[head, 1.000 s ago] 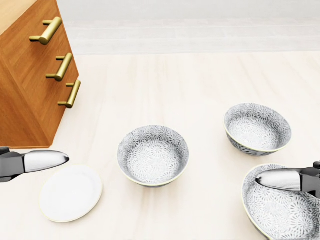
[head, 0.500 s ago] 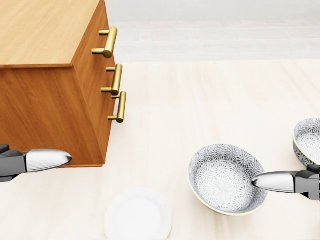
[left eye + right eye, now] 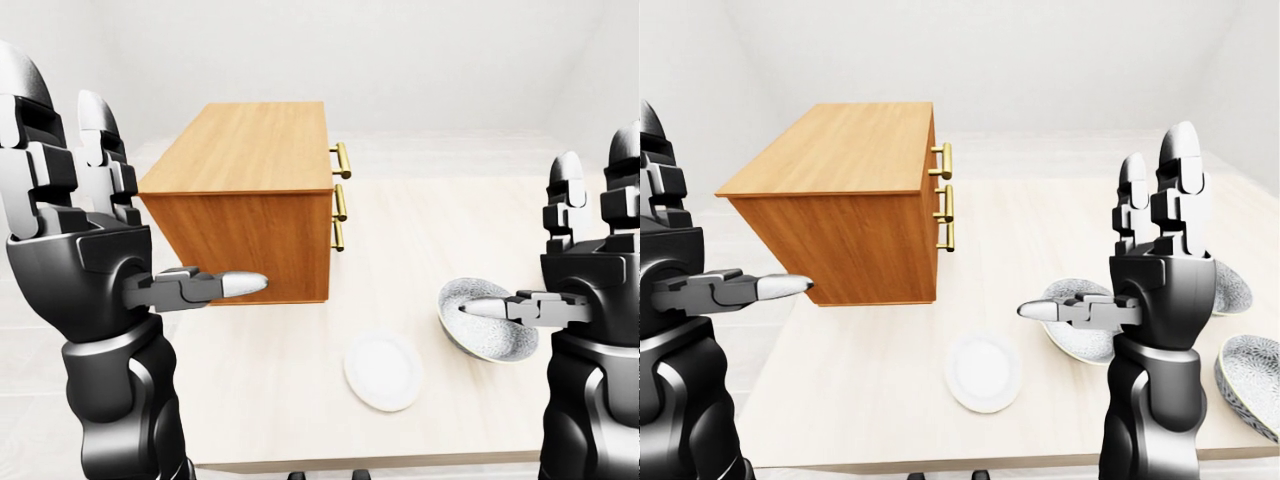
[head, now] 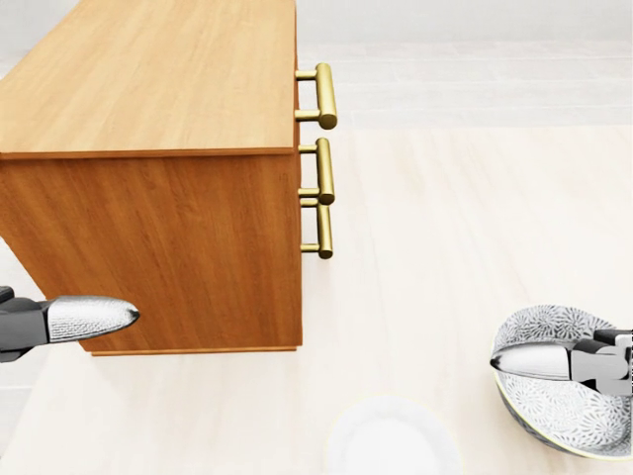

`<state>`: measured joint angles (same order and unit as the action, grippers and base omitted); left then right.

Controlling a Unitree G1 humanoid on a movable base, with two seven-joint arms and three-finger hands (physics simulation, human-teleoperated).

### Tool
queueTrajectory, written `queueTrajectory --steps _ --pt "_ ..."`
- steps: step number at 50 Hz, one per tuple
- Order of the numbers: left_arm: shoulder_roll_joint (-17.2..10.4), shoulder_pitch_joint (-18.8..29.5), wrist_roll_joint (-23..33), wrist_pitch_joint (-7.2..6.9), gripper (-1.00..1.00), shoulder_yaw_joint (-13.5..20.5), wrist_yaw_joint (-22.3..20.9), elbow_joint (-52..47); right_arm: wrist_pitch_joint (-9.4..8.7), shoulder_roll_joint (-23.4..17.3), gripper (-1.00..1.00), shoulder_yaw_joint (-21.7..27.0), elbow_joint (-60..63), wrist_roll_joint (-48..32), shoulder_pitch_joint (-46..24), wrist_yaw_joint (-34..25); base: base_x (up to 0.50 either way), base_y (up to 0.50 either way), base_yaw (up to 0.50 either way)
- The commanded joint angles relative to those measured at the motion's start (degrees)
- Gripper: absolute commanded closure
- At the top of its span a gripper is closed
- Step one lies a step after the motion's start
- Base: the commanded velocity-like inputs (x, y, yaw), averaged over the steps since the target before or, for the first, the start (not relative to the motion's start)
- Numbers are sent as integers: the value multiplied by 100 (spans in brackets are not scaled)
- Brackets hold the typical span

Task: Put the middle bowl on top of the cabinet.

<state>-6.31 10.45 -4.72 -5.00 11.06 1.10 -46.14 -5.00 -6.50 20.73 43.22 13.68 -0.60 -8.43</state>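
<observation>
A wooden cabinet (image 4: pixel 148 79) with three brass handles (image 4: pixel 321 183) stands at the left of the pale table, its flat top bare. Three grey patterned bowls show in the right-eye view: one (image 3: pixel 1080 342) beside the white plate, one (image 3: pixel 1232 290) further right, one (image 3: pixel 1252 385) at the lower right edge. Only the bowl nearest the plate (image 4: pixel 574 411) shows in the head view, low on the right. My left hand (image 3: pixel 135 235) is raised below and left of the cabinet, open and holding nothing. My right hand (image 3: pixel 1130 250) is open above the nearest bowl, apart from it.
A white plate (image 3: pixel 383 370) lies on the table (image 3: pixel 300 420) between the cabinet and the nearest bowl. The table's near edge runs along the bottom of both eye views. A pale floor and wall lie beyond.
The camera has swung left: the cabinet slid from the picture's left edge toward its middle, and the bowls and plate slid right and down. Both hands keep their places in the picture.
</observation>
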Motion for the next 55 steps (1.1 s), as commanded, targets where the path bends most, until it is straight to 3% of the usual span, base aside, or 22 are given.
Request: queueTrajectory --steps 1,15,28,55 --pt "14 -30 3 0 -100 -12 0 -44 0 20 -100 -35 -155 -96 74 -4 9 14 0" --pt "41 -67 28 0 -100 -40 -5 -83 0 47 -100 40 -45 41 118 -94 0 0 0" --pt "71 -99 41 0 -100 -71 -9 26 0 75 -100 59 -202 67 122 11 37 0 0" --pt "159 -166 87 0 -100 -227 -105 -22 0 406 -100 59 -696 -580 1013 -598 0 0 0"
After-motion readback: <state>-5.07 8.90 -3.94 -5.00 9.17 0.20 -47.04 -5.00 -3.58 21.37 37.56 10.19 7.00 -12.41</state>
